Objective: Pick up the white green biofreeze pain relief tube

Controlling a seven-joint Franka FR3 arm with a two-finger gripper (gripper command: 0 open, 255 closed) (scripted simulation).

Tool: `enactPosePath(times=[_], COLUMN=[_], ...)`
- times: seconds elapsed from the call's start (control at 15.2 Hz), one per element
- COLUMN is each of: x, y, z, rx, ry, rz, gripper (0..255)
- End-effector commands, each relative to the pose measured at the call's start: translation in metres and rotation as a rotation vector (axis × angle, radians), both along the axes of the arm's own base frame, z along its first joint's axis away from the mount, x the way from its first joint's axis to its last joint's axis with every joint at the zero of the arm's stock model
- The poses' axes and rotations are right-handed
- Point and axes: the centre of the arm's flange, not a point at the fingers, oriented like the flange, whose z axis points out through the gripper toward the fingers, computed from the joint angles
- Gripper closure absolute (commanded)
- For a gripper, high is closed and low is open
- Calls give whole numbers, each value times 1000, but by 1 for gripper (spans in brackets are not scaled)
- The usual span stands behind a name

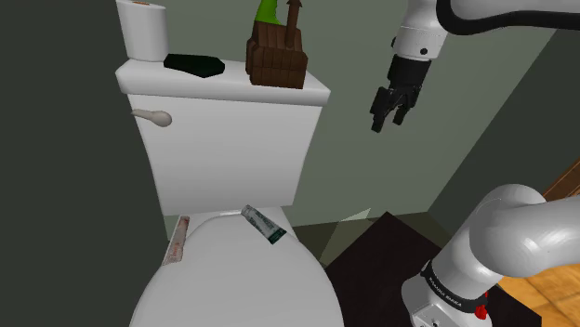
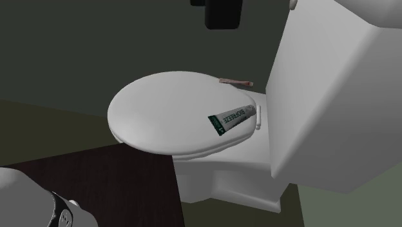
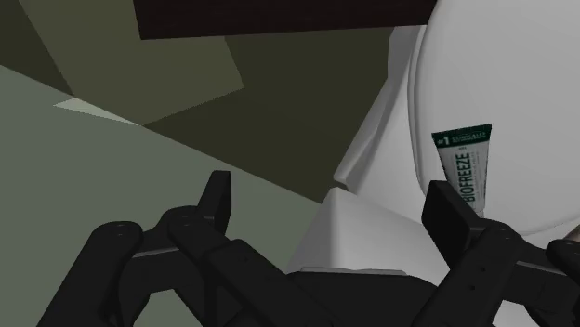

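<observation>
The white and green Biofreeze tube lies flat on the closed toilet lid, near the hinge, its flat green end pointing away from the tank. In the second exterior view the tube rests at the lid's back edge. My black gripper hangs in the air to the shoulder view's right of the tank, well above the tube, open and empty. In the wrist view the fingers stand wide apart, and the tube shows just beyond the far finger.
A slim pinkish stick-like object lies on the lid's other side near the tank. On the tank top stand a paper roll, a dark flat object and a brown wooden holder. The dark surface is the top of the arm's stand.
</observation>
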Motion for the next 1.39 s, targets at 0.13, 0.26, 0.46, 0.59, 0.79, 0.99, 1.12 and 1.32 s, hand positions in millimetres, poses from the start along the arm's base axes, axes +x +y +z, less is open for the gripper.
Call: enactPosePath(times=[0.13,0.26,0.46,0.59,0.79,0.99,1.12,1.32], x=[7,15,27,34,46,58,67,79], y=[9,19,34,45,61,78,90,109], z=[-22,-44,-76,-97,-128,-159,-180,-210], rx=[9,18,31,40,53,67,76,89], ry=[-15,-30,-53,-68,-90,-113,-128,-150], rz=[21,43,75,96,129,161,182,214], gripper=[0,0,0,0,0,0,0,0])
